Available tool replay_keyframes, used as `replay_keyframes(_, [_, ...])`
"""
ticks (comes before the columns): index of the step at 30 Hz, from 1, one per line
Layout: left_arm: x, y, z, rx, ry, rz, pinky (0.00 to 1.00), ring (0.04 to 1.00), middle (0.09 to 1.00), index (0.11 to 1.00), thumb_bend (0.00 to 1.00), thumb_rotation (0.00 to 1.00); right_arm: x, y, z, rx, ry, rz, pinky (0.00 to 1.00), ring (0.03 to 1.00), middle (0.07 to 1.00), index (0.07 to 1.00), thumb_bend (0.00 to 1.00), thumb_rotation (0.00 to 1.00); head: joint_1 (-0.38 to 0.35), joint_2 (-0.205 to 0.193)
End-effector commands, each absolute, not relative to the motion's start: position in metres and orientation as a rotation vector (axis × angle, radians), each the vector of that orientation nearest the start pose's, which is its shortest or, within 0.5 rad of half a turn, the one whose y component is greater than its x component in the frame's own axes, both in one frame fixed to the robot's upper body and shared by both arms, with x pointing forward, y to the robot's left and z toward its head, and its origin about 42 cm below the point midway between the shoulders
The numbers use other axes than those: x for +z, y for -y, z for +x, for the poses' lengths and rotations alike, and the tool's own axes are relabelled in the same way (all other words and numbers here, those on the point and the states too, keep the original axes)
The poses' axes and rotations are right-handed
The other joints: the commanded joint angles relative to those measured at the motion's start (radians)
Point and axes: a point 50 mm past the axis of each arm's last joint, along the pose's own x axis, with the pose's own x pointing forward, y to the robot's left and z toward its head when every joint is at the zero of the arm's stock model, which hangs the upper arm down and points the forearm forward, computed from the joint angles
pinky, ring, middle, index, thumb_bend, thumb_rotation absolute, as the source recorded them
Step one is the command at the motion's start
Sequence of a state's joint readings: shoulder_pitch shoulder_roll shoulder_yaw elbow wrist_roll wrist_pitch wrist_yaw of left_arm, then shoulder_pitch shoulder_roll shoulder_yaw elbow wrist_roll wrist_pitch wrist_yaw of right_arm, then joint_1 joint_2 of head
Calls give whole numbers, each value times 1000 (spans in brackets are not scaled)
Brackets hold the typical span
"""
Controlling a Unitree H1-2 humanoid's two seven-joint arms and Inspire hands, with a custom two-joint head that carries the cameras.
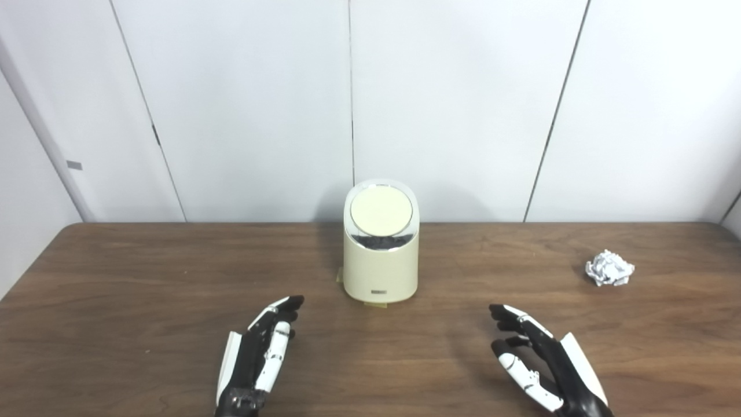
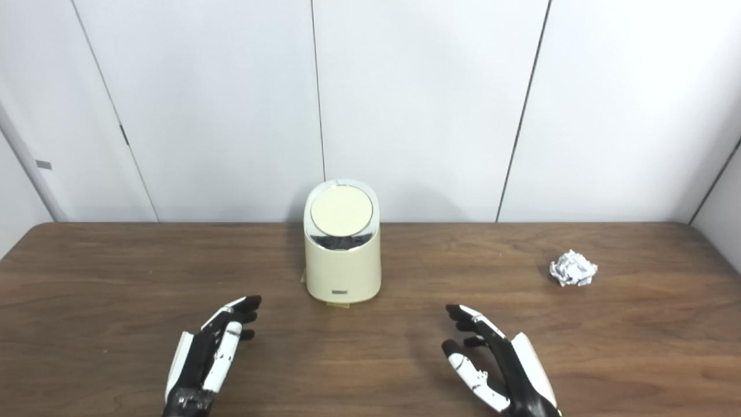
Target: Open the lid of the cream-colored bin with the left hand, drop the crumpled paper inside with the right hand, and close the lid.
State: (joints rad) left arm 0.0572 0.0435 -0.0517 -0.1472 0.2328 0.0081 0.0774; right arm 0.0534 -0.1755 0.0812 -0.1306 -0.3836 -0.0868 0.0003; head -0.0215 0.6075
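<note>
The cream-colored bin (image 1: 380, 272) stands upright at the middle of the table, near the back. Its round lid (image 1: 381, 211) lies closed on its slanted top. A crumpled white paper ball (image 1: 609, 268) lies on the table far to the right. My left hand (image 1: 259, 353) is open and empty, low over the table in front of the bin and to its left. My right hand (image 1: 541, 362) is open and empty, in front of the bin and to its right, well short of the paper. Neither hand touches anything.
The brown wooden table (image 1: 116, 289) spans the view, with its back edge against white wall panels (image 1: 463, 104). A small piece of tape (image 1: 376, 305) shows under the bin's base.
</note>
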Motion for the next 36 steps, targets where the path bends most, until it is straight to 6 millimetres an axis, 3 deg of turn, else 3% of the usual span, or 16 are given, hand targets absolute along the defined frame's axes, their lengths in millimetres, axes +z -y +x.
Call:
replay_keyframes(1, [130,-215,268,45,163,271,738,817,828,814,204,880,138,239,270,71,244,-555,688,788,808,802,189,758,0,1])
replay_keyframes(29, [126,-224,275,54,173,280,738,819,829,815,218,893,131,231,278,49,241,-578,670,772,791,785,204,720,-18,-22])
replay_keyframes(32, [131,-226,280,64,197,245,757,830,833,822,229,761,129,230,281,46,236,-575,674,771,791,783,206,698,-14,-28])
replay_keyframes(35, [153,-228,297,50,239,321,754,835,845,836,289,598,124,231,285,45,243,-571,669,765,785,778,208,662,-10,-44])
replay_keyframes(36, [161,-228,304,40,250,355,757,844,858,848,329,588,123,232,286,46,245,-574,668,763,783,776,208,662,-10,-48])
